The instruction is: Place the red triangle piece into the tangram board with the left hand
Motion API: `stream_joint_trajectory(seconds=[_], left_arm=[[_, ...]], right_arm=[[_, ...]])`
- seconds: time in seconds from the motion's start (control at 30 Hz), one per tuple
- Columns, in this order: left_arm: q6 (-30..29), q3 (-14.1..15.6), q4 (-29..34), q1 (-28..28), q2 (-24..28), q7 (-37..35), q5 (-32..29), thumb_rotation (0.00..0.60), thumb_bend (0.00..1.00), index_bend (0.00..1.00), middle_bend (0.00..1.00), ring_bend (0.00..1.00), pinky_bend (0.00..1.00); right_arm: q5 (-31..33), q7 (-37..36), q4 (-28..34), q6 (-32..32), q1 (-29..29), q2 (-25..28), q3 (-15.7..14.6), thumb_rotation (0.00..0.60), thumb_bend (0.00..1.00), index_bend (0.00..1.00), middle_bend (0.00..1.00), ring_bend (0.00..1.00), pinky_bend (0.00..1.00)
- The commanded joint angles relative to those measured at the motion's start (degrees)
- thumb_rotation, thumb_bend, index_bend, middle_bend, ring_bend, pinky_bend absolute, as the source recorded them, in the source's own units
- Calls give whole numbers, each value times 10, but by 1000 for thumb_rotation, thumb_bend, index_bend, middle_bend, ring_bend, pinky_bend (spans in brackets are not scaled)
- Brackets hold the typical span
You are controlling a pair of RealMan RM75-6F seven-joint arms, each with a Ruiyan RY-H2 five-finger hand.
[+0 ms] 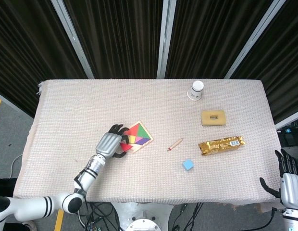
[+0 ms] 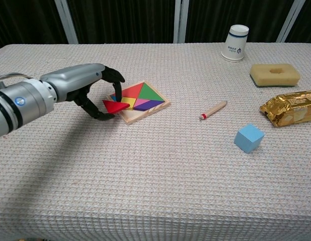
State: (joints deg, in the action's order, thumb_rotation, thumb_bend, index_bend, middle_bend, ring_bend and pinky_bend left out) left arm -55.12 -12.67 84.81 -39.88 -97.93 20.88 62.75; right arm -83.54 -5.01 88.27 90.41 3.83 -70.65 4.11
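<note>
My left hand (image 2: 93,88) (image 1: 110,143) holds the red triangle piece (image 2: 115,106) (image 1: 125,146) pinched in its fingertips, lifted just above the cloth. The piece hangs over the near left corner of the wooden tangram board (image 2: 151,107) (image 1: 144,131), which lies left of the table's middle with coloured pieces in it. My right hand (image 1: 288,175) shows only in the head view, at the table's near right edge, its fingers spread and empty.
A short wooden stick with a red tip (image 2: 213,110) lies right of the board. Nearby sit a blue cube (image 2: 249,138), a gold snack packet (image 2: 291,108), a yellow sponge (image 2: 274,74) and a paper cup (image 2: 237,42) at the back right.
</note>
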Motion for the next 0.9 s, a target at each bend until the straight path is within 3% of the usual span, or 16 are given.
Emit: stream_joint_trajectory(seconds=[0.03, 0.33, 0.6, 0.9], left_arm=[[7, -14, -9, -24, -26, 39, -40, 600, 258, 534, 139, 22, 54], [8, -26, -22, -58, -58, 84, -97, 600, 258, 546, 145, 22, 54], [0, -41, -17, -79, -57, 109, -138, 600, 258, 547, 153, 22, 55], [-3, -34, -16, -91, -56, 132, -194, 600, 257, 544, 154, 22, 55]], right_arm=[[1, -6, -4, 3, 2, 1, 1, 600, 145, 0, 0, 0, 21], [3, -26, -14, 10, 9, 3, 3, 600, 146, 0, 0, 0, 21], [5, -39, -22, 12, 11, 5, 5, 600, 146, 0, 0, 0, 21], [4, -44, -27, 12, 13, 3, 5, 600, 146, 0, 0, 0, 21]])
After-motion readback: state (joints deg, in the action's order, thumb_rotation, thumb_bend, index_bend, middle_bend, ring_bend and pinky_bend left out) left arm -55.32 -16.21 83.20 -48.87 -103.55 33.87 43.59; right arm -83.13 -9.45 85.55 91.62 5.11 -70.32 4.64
